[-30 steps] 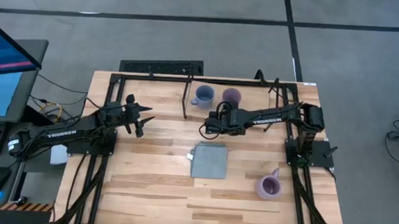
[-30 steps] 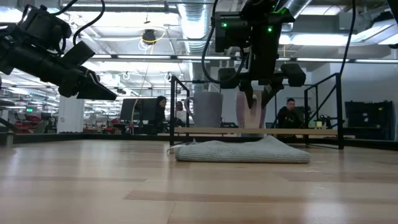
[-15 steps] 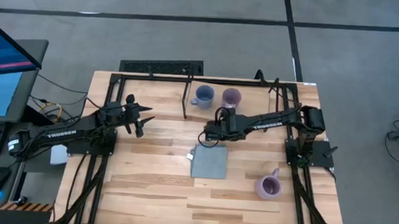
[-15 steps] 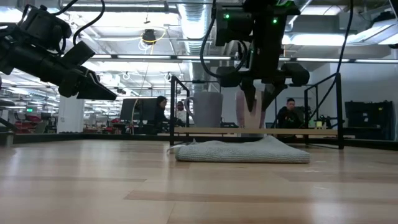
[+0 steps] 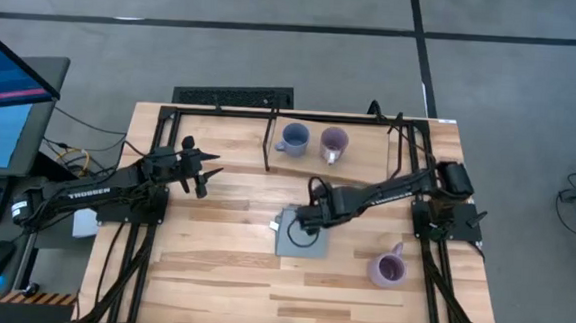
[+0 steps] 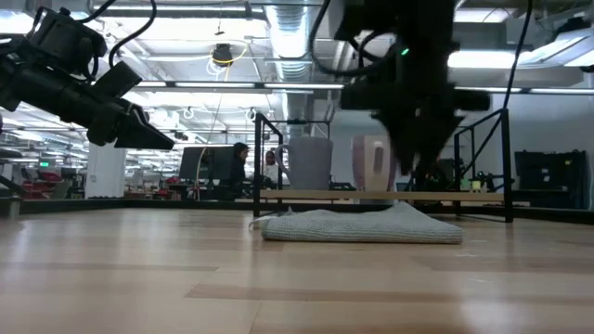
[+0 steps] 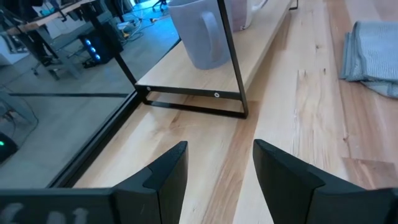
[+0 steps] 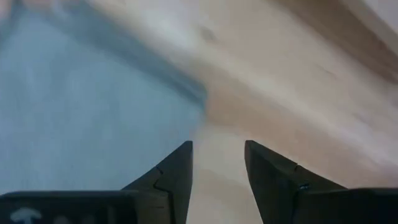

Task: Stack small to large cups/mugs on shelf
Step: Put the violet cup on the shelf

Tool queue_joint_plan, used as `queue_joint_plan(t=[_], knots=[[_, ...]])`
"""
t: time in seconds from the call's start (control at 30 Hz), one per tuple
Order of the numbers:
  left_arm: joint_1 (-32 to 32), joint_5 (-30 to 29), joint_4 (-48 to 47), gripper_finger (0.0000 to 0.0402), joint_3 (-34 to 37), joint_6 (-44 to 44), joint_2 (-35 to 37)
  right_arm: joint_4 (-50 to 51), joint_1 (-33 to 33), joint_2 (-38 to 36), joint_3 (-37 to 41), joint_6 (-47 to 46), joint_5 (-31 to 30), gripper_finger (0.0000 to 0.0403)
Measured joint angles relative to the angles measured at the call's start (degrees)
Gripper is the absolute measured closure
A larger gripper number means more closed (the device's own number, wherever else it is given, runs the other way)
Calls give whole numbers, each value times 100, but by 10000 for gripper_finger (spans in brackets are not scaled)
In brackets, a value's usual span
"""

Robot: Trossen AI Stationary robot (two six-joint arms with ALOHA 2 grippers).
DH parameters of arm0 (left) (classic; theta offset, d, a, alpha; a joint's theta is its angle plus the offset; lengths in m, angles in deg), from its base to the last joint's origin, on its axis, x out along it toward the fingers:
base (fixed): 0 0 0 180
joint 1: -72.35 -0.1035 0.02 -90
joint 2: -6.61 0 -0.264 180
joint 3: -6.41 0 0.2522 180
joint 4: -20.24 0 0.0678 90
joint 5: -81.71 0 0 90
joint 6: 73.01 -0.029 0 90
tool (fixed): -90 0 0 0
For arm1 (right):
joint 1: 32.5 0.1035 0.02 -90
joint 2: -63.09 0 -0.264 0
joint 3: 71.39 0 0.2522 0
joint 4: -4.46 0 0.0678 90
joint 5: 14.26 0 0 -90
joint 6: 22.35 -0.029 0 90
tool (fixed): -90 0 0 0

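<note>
High view: right gripper (image 5: pixel 302 226), fingers parted and empty, is over the cloth (image 5: pixel 302 234); purple mug (image 5: pixel 387 269) beside it must be fetched next.

Both arms are showing a dark, nearly black finish, built from slim jointed segments. The left arm (image 5: pixel 86 194) is carrying the white word TROSSEN along its link, and the right arm (image 5: pixel 386 191) is wearing similar white lettering. Black cables are looping beside the joints. Each gripper is showing two dark, wedge-shaped fingers (image 7: pixel 165 177).
</note>
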Motion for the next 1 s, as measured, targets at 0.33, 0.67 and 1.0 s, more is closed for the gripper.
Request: queue_joint_plan(t=[0.33, 0.67, 1.0], knots=[[-1, -3, 0, 228, 0, -432, -1, 2531, 441, -35, -647, 182, 86, 239], [0, -30, -150, 228, 2, -666, -39, 2599, 719, -707, -629, 264, -411, 243], [0, -34, -309, 228, 2, -627, -64, 2601, 1109, -1014, -627, 618, -267, 241]])
